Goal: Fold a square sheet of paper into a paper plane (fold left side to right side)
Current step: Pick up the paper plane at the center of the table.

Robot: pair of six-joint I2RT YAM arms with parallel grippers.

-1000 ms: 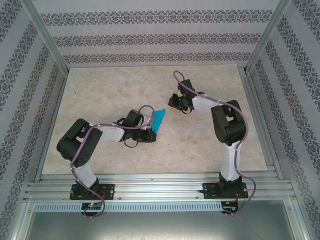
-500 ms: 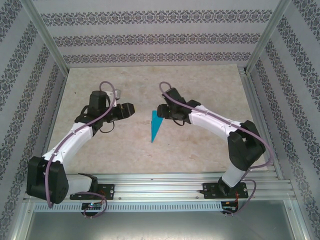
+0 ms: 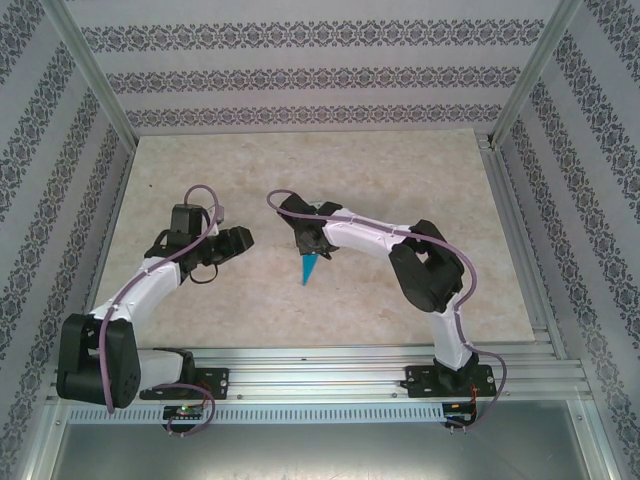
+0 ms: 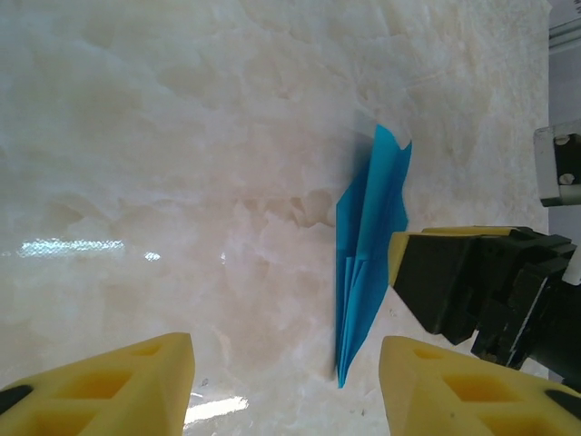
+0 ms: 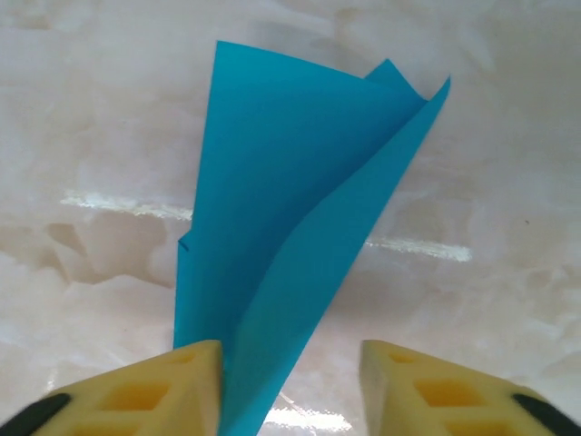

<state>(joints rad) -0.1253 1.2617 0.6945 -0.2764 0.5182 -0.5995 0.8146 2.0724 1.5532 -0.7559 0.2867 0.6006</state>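
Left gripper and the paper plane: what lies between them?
Bare table separates the left gripper from the paper plane, as the top view shows.

One slim, pointed dart of folded turquoise-blue paper (image 3: 309,268). One pale marbled tabletop (image 3: 200,165). Two white-and-black jointed robot arms, one left (image 3: 150,285), one right (image 3: 365,235). Two grippers, the left gripper (image 4: 286,363) and the right gripper (image 5: 290,363), each with two blocky yellow fingers (image 4: 136,381). Two aluminium posts (image 3: 90,75) at the far corners.

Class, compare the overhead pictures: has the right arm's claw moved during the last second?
Yes. The right claw has swung left, away from the table's right rail, and nearer the front edge, ending at the paper plane.
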